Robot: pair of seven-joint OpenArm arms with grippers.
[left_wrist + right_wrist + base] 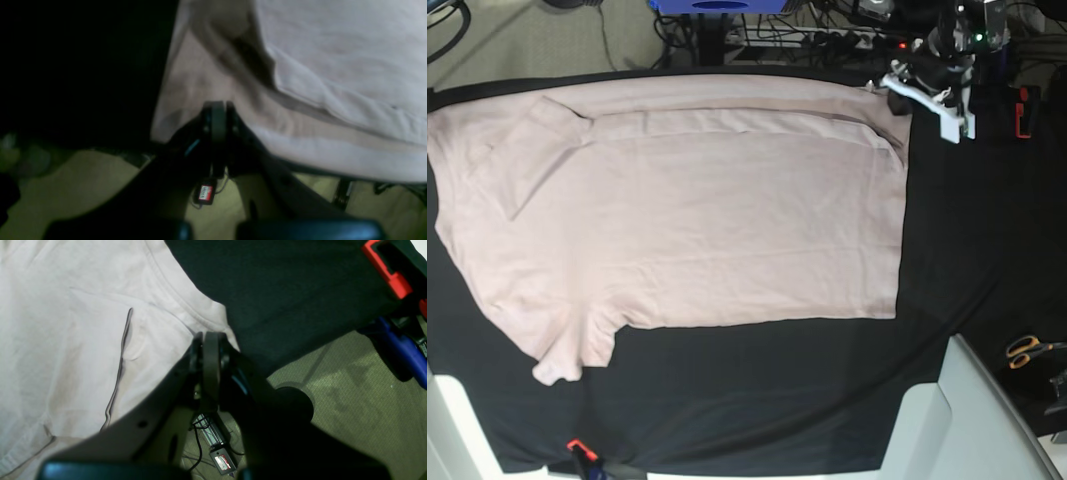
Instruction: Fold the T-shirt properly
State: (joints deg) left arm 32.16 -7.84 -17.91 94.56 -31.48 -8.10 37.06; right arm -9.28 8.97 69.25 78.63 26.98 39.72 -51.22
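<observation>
The pale pink T-shirt (697, 230) lies spread on a black cloth (757, 390), with its upper layer stopping short of the far edge. At the far right corner of the shirt my left gripper (897, 98) is raised above the fabric. In the left wrist view the left gripper (218, 108) is shut, its tips above the T-shirt (333, 50) near the hem beside the upper layer. In the right wrist view my right gripper (210, 338) is shut above an edge corner of the T-shirt (66, 340), where it meets the black cloth (283, 290). The right arm does not show in the base view.
Orange-handled scissors (1027, 350) lie at the right edge of the cloth. A red clamp (387, 270) and a blue part (403, 350) sit past the cloth's edge. A white robot part (957, 420) fills the near right corner. Carpeted floor (350, 406) lies below both grippers.
</observation>
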